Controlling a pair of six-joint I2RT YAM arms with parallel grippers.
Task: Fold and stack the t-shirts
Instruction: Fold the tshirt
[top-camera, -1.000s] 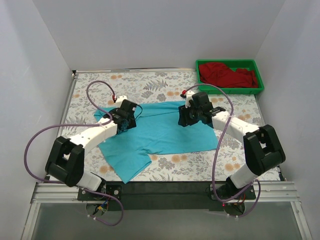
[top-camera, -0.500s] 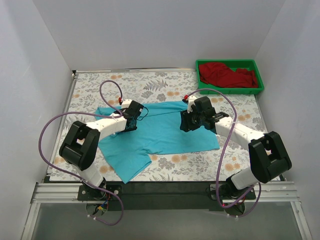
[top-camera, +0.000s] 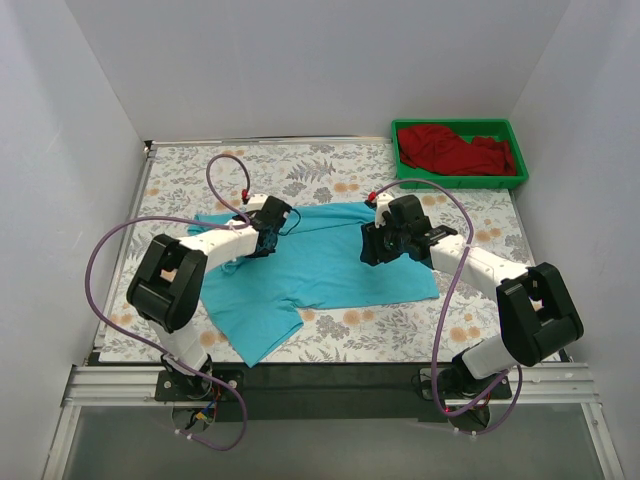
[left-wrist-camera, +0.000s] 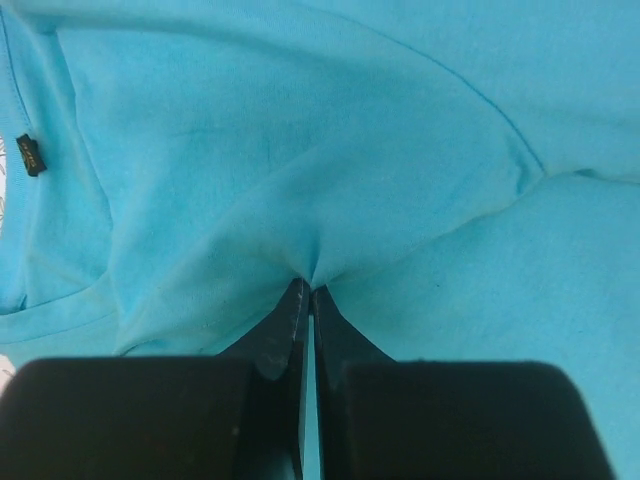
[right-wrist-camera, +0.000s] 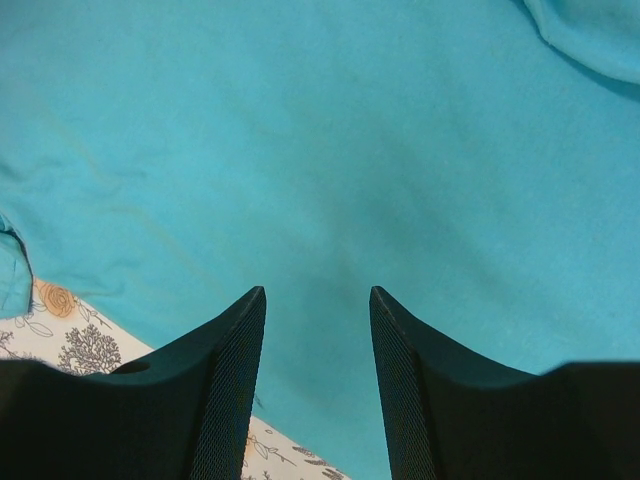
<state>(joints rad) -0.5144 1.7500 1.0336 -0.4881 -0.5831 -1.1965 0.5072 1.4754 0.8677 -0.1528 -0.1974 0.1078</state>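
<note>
**A:** Right, the turquoise t-shirt (top-camera: 320, 270) lies spread on the floral table (top-camera: 190, 175), one corner reaching toward the near edge.

**B:** Over it, the left gripper (left-wrist-camera: 305, 292) is clenched on a pinch of cloth close to the collar.

**A:** And the right gripper (right-wrist-camera: 315, 295) hangs just over the shirt, jaws spread, grasping nothing.

**B:** Far right corner: the dark red t-shirt (top-camera: 455, 150) is bunched inside the green tray (top-camera: 460, 182).

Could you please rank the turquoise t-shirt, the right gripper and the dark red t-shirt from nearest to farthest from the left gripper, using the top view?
1. Turquoise t-shirt: mid-table, pinched in the left gripper's shut jaws.
2. Right gripper: to the right, open over the same shirt.
3. Dark red t-shirt: far right corner, in the green tray.
</note>
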